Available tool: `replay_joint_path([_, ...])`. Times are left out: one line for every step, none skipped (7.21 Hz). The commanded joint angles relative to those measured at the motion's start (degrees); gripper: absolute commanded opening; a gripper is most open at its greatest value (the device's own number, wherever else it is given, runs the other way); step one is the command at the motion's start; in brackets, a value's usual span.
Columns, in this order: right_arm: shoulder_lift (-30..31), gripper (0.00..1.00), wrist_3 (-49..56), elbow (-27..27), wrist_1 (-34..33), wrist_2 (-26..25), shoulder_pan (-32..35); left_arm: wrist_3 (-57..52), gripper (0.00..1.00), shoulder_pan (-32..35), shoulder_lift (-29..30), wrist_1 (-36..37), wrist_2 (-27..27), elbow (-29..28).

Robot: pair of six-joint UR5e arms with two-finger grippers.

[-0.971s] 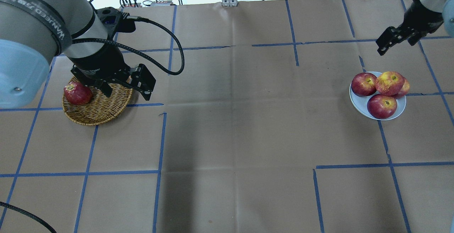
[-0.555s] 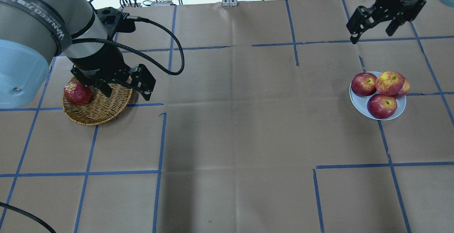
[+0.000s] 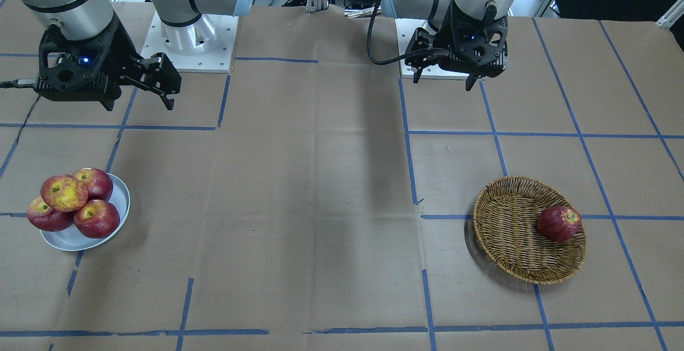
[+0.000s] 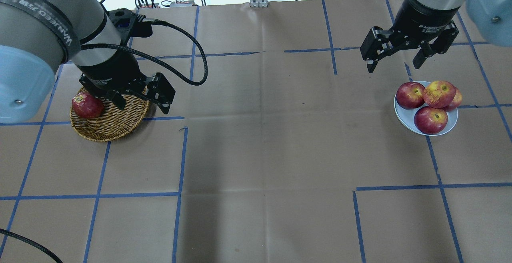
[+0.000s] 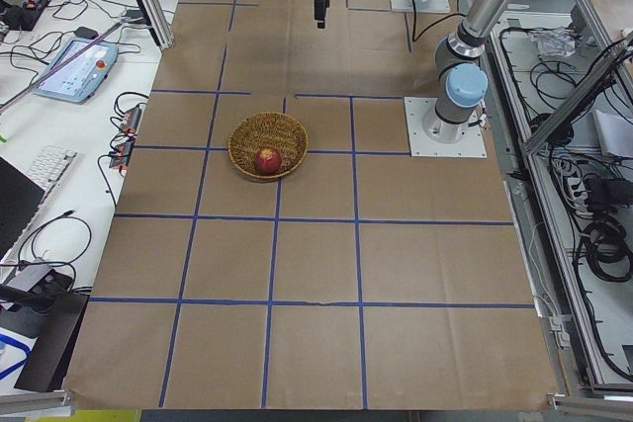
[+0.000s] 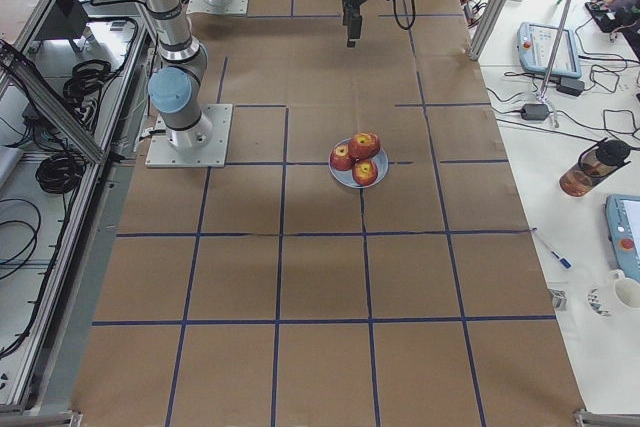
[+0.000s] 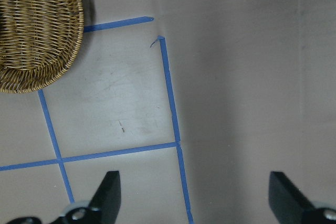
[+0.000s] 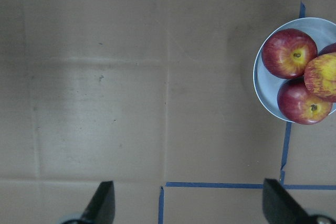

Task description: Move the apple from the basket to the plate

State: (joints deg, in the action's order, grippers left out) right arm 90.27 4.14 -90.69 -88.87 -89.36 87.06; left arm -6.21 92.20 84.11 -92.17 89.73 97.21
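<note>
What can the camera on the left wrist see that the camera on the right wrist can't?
Only the left wrist view shows the wicker basket, and just its edge, with no apple in sight. Only the right wrist view shows the plate, holding a yellow-streaked apple and dark red apples. Both show the brown table with blue tape lines, and each camera's own gripper, the left gripper or the right gripper, its jaws wide apart.

Counter layout: basket left, plate right, well apart.
Round woven brown wicker basket (image 4: 116, 129) sits on the left of the brown paper-covered counter (image 4: 260, 155), a lone dark red apple (image 4: 87, 105) in it by its left rim. Small round pale plate (image 4: 401, 115) on the right carries three dark red apples (image 4: 431, 119), with the yellow-streaked red apple (image 4: 439, 93) stacked on them.
</note>
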Motion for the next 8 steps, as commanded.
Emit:
replay_joint_path([0.7,1.0,-1.7,-0.5,0.2,0.7,0.8,0.0,0.99,0.0,0.0,0.0,0.0,0.0])
replay_joint_path([0.7,1.0,-3.3,-0.5,0.3,-0.3,1.5,0.0,0.99,0.0,0.0,0.0,0.0,0.0])
replay_joint_path([0.6,1.0,-4.0,-0.5,0.2,-1.2,2.0,0.0,0.99,0.0,0.0,-0.1,0.0,0.0])
replay_joint_path([0.5,1.0,-4.0,-0.5,0.2,-1.3,2.0,0.0,0.99,0.0,0.0,-0.1,0.0,0.0])
replay_joint_path([0.5,1.0,-4.0,-0.5,0.1,-1.3,2.0,0.0,0.99,0.0,0.0,-0.1,0.0,0.0])
replay_joint_path([0.4,1.0,-3.9,-0.5,0.1,-1.3,2.0,0.1,0.99,0.0,0.0,-0.1,0.0,0.0])
replay_joint_path([0.4,1.0,-3.9,-0.5,-0.2,-1.3,2.0,0.1,0.99,0.0,0.1,-0.1,0.0,0.0])
replay_joint_path([0.4,1.0,-3.9,-0.5,-0.2,-1.3,2.0,0.1,0.99,0.0,0.0,-0.1,0.0,0.0])
